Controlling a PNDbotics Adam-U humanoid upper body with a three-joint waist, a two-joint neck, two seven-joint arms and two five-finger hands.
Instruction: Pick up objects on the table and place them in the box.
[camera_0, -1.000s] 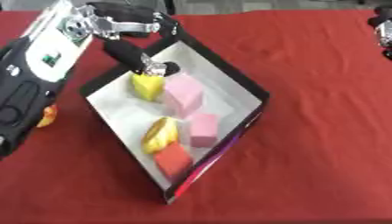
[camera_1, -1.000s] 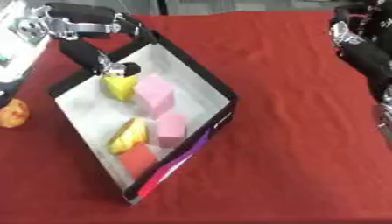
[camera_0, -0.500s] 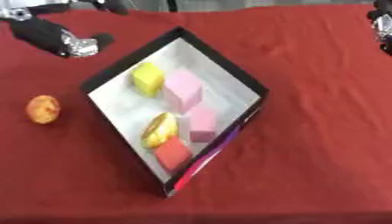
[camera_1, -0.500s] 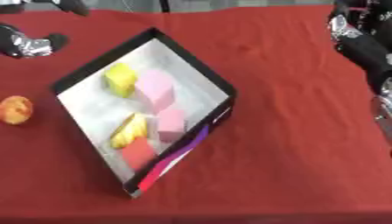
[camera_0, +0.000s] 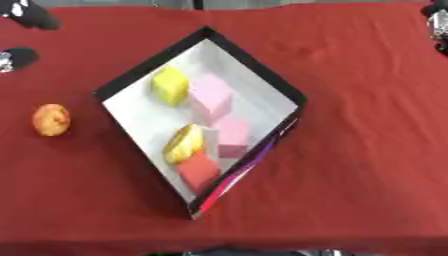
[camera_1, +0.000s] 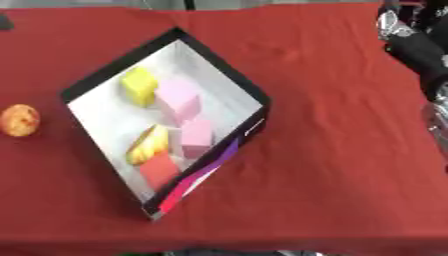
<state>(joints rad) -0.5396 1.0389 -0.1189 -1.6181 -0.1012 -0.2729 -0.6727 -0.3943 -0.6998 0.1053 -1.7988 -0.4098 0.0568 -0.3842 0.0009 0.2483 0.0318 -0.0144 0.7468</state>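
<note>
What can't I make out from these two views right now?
- Left hand: cut by the left eye view's left edge, blurred; fingers unreadable.
- Right hand: dark mass at the right eye view's edge; pose unclear.
- Orange round thing left of the box: too blurred to identify.

one box (camera_0: 131, 77), five things inside, one orange ball (camera_0: 51, 120).

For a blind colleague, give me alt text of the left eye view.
An open box on a red table holds yellow, pink and red blocks. An orange round object lies outside, left of it; the left hand shows at the upper left edge.
</note>
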